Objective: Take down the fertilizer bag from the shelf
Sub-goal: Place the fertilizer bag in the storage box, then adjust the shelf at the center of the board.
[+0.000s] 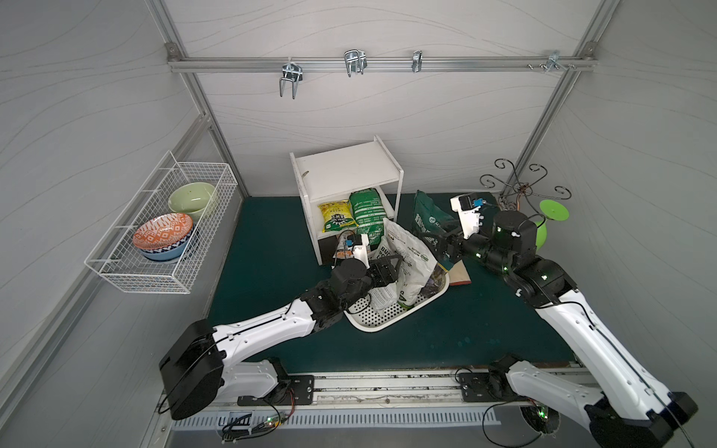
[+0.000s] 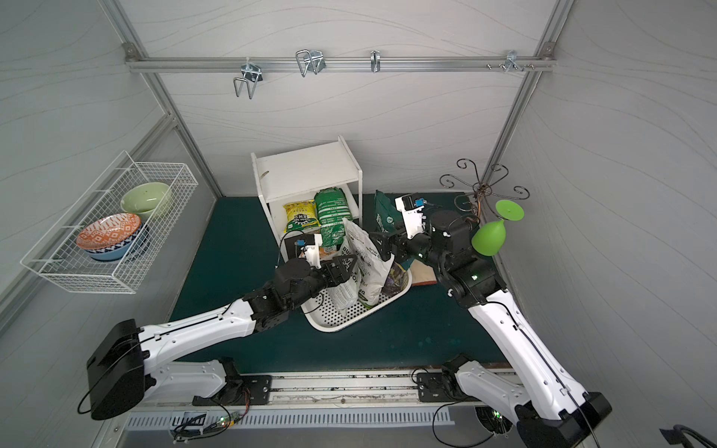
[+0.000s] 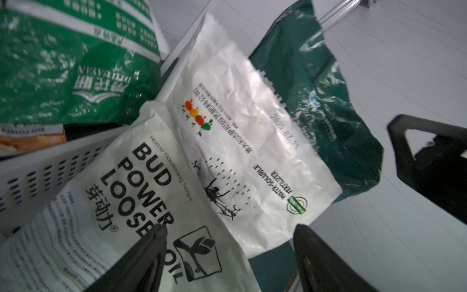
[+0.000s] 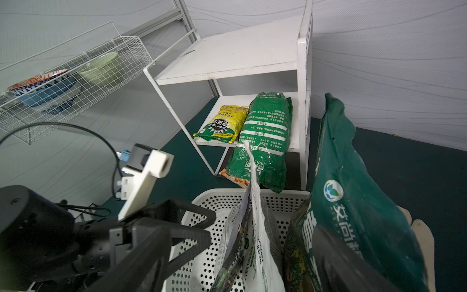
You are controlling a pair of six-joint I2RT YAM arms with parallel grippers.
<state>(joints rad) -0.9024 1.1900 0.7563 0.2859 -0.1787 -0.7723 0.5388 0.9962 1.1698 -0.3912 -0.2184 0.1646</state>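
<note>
Right, closest in: the left pincer (image 3: 231,228) is spread wide with nothing gripped, its tips either side of a white soil bag (image 3: 121,202) standing in the perforated basket (image 1: 372,326). Just beside that, in the same basket, stands a white fertilizer bag (image 3: 252,141) printed "water-soluble". That's probably the task's bag, so it is off the shelf already. The right pincer (image 4: 249,240) is also wide apart, close to a dark green bag (image 4: 353,177); can't tell if they touch. Further back is the shelf (image 4: 227,58). Its lower board carries a yellow bag (image 4: 222,124) and a green bag (image 4: 265,141) that droops over the front edge toward the counter (image 1: 271,252). Handling guess: thin slick plastic with loose fill, so soft, slumpy and moderately heavy. Pinch the flat crimped top seam, or a fold across the middle. Squeezing the full belly risks a slip.
</note>
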